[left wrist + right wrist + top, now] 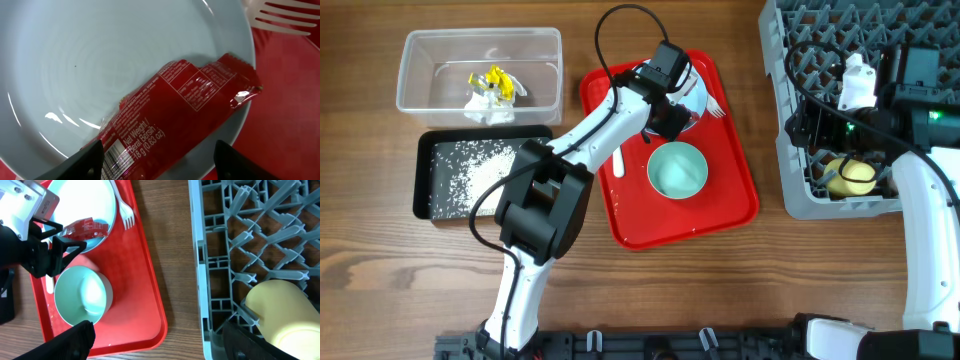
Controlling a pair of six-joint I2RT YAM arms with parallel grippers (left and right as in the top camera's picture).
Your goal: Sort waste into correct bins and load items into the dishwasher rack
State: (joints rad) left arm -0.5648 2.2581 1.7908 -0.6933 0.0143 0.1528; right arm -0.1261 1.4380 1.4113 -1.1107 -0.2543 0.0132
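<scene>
A small red wrapper (180, 110) lies on the pale blue plate (100, 60) on the red tray (720, 200). My left gripper (160, 160) is open low over the plate, with the wrapper between its fingers; it also shows in the overhead view (675, 115). My right gripper (167, 345) is open and empty above the rack's left edge. The yellow cup (280, 310) lies in the grey dishwasher rack (790, 190). A blue bowl (677, 170), white fork (715, 108) and white spoon (619, 160) are on the tray.
The clear tub (420, 50) at the back left holds the yellow wrapper (492, 80) and white napkin (488, 108). The black tub (425, 190) in front of it holds rice-like grains (470, 170). Bare wood lies between tray and rack.
</scene>
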